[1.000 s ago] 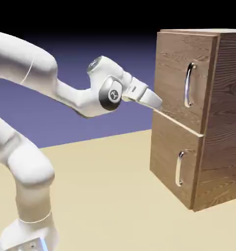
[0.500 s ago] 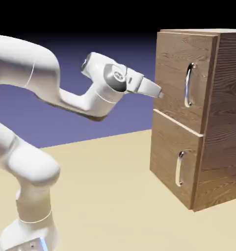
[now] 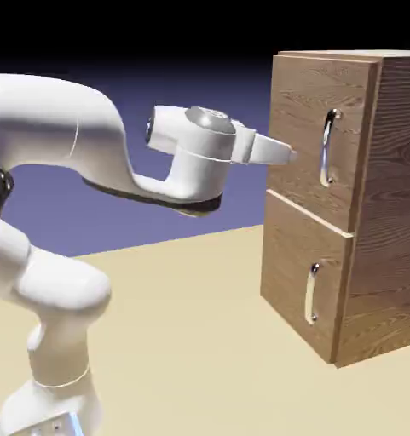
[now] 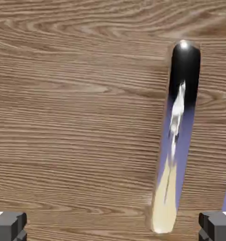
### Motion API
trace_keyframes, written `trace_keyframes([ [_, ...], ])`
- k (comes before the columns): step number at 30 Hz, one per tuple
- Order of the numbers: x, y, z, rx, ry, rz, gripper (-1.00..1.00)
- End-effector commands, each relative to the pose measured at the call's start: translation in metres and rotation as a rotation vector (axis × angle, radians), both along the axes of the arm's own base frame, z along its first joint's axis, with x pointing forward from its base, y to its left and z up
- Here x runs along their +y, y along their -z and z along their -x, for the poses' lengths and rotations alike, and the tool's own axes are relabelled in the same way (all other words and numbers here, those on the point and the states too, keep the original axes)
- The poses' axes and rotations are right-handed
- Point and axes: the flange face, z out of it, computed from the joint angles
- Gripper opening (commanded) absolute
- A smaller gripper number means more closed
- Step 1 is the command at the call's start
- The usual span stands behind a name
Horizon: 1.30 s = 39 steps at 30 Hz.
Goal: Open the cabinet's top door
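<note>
Pincer [image 4: 113,227] spread at lower left and lower right of hand view, presumably so its tips can straddle the upright door handle [image 4: 176,136].

White arm [image 3: 59,119] is rising at the left, upper section running rightward, then dipping to the elbow-like bend nr the wrist. Wrist [image 3: 204,145] is sitting mid-scene, its rounded joint cap facing up. Hand is reaching right, almost level, tipped down only slightly. Gripper [image 4: 113,227] is pointing right w/ its two fingers spread wide apart, nothing btwn them. Lower arm joint [image 3: 63,281] is bulging out rightward above the base column [image 3: 59,349].
</note>
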Motion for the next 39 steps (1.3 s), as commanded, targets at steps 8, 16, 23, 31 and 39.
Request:
trace_keyframes([
  [8, -0.023, 0.008, -0.016, -0.120, -0.010, -0.037, 0.00],
  [16, -0.044, 0.019, -0.034, -0.216, -0.035, -0.074, 0.00],
  [23, -0.041, 0.019, -0.084, -0.216, -0.035, -0.074, -1.00],
  [31, -0.021, 0.019, -0.046, -0.220, 0.099, -0.059, -1.00],
  [39, 0.004, 0.019, -0.012, -0.224, 0.234, -0.044, -1.00],
])
